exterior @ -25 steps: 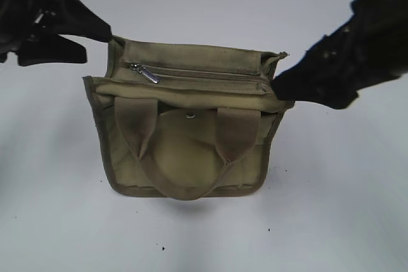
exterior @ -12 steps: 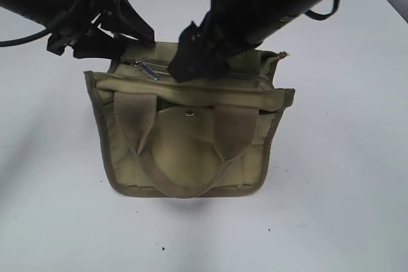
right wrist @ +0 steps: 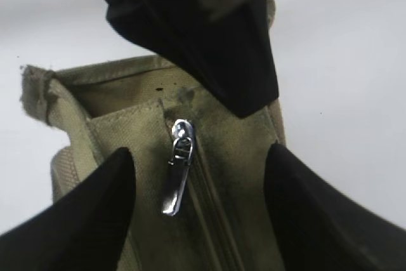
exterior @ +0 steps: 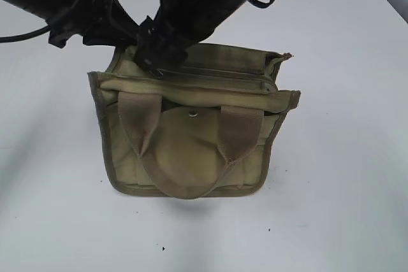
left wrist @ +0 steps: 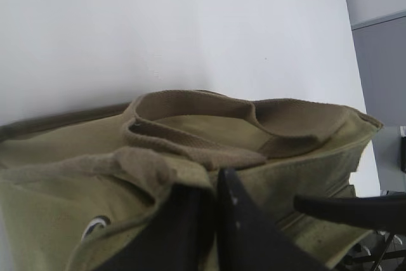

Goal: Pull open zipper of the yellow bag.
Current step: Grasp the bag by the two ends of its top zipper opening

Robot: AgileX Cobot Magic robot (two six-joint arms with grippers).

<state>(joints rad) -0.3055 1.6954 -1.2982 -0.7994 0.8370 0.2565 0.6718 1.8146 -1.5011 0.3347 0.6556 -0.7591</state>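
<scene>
The yellow bag (exterior: 191, 125) stands upright on a white table (exterior: 344, 176), roughly centred in the exterior view, its two webbing handles (exterior: 191, 186) hanging down the near face over a small metal snap (exterior: 192, 113). The top panel faces up toward the camera.

The zipper (right wrist: 209, 220) runs along that top panel. In the right wrist view its silver pull tab (right wrist: 176, 169) lies flat on the khaki tape at one end of the track, and the teeth visible beyond it are meshed. In the exterior view that end is the left one, and the tab itself is hidden behind the arms.

Right gripper (right wrist: 196, 188): reaches across the middle to the left end of the bag top. Its two black fingers (right wrist: 76, 220) stand well apart, one on each side of the pull tab, with fabric showing between each finger and the tab. Nothing is held.

Left gripper (left wrist: 212, 220): at the rear left corner of the bag. In the left wrist view its fingers are pressed together with the bag's canvas bunched right at them; whether a fold of cloth is actually pinched between them cannot be told. In the right wrist view this gripper appears as the dark mass just beyond the tab end of the zipper
</scene>
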